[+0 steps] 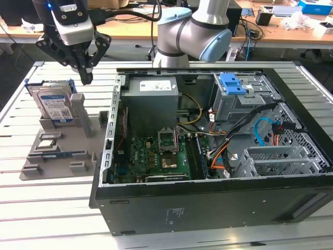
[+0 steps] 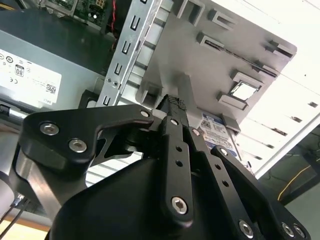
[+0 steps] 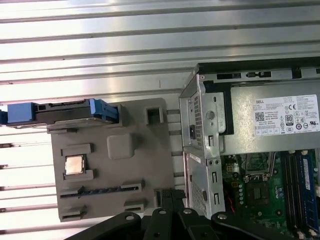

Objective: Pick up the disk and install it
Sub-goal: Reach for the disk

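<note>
The open computer case (image 1: 208,219) takes up the exterior view's right, and its metal side wall stands close to the grey fixture (image 1: 31,169) on the exterior view's left. The gripper (image 1: 86,78) hovers with its jaws together, gripping nothing, above the fixture's upright post (image 1: 78,107). The disk (image 1: 54,107) stands on edge in 1 slot at the fixture's far end, just left of that post. Likely risks: jaws this close would strike the disk's top edge instead of straddling it, or 1 finger could catch the post and tip the disk.
</note>
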